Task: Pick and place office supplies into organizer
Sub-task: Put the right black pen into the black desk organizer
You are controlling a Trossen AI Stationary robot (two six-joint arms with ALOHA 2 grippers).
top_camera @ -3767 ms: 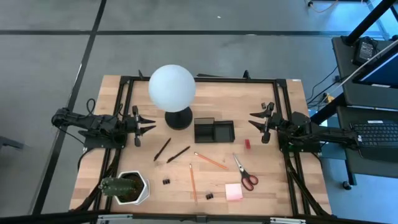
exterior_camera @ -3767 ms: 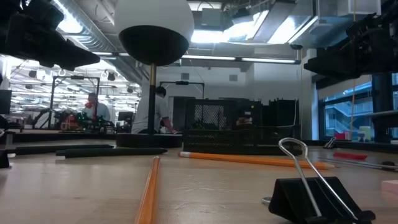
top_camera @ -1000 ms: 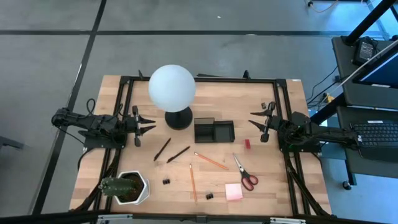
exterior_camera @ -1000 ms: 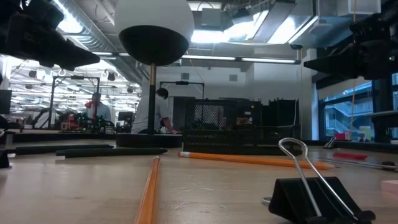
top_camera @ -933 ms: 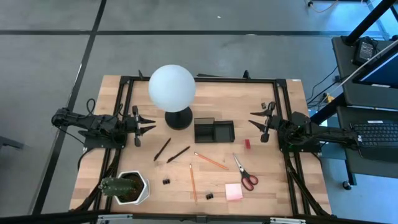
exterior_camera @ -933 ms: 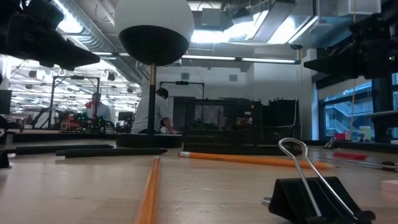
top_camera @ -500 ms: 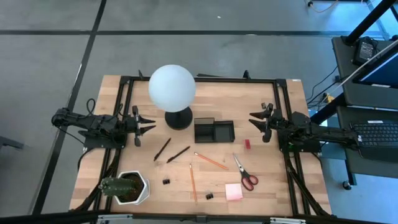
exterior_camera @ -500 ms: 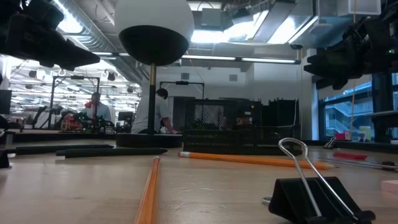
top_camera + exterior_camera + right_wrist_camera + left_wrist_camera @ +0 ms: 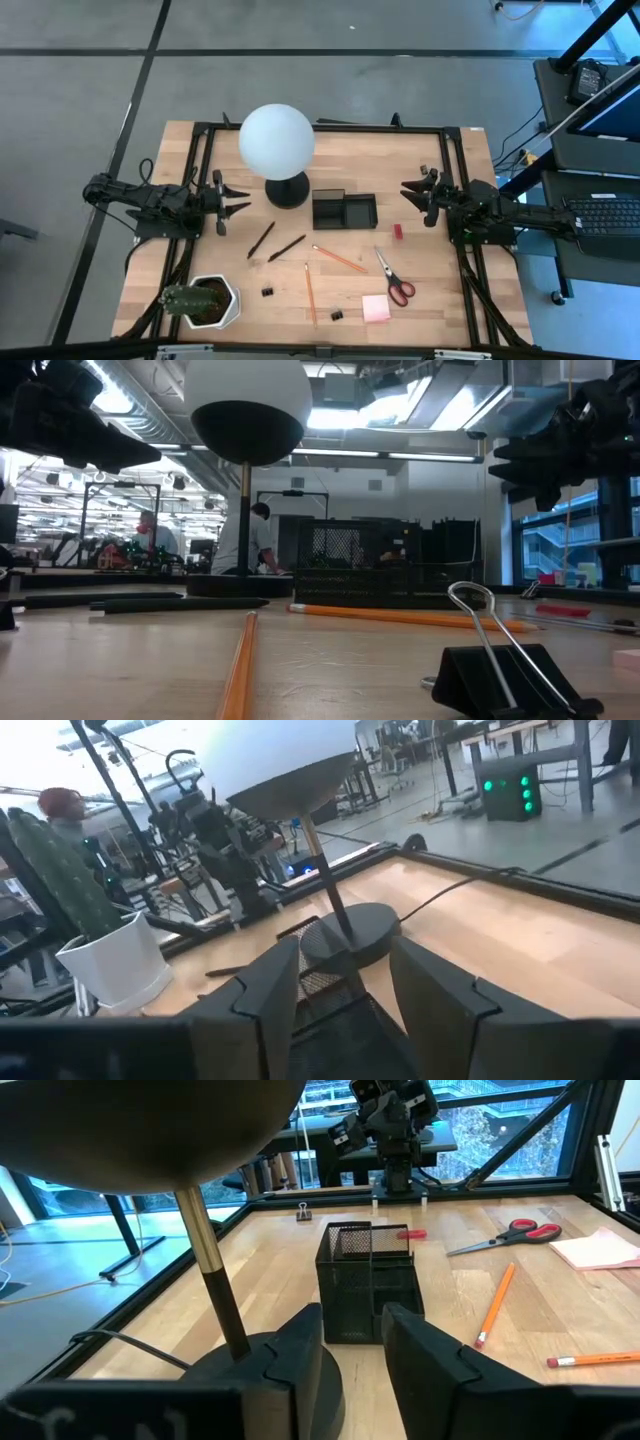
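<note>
Overhead, you've got the low black mesh two-compartment organizer [image 9: 344, 211] mid-table, just beside the round black lamp base [image 9: 287, 190] — nothing visibly inside. Red-handled scissors [image 9: 393, 279] lie nearer the front. Left gripper [image 9: 238, 200] and right gripper [image 9: 408, 192] hover on either side, fingers apart, empty. Only the low view shows the black binder clip [image 9: 512, 673] up close.

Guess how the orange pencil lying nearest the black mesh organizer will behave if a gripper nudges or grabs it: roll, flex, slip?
The orange pencil nearest the black mesh organizer lies flat on bare wooden table, so a sideways nudge would probably roll or spin it. Long, thin and straight, it likely stays rigid. Its narrow shaft may pivot if pinched off-centre.
</note>
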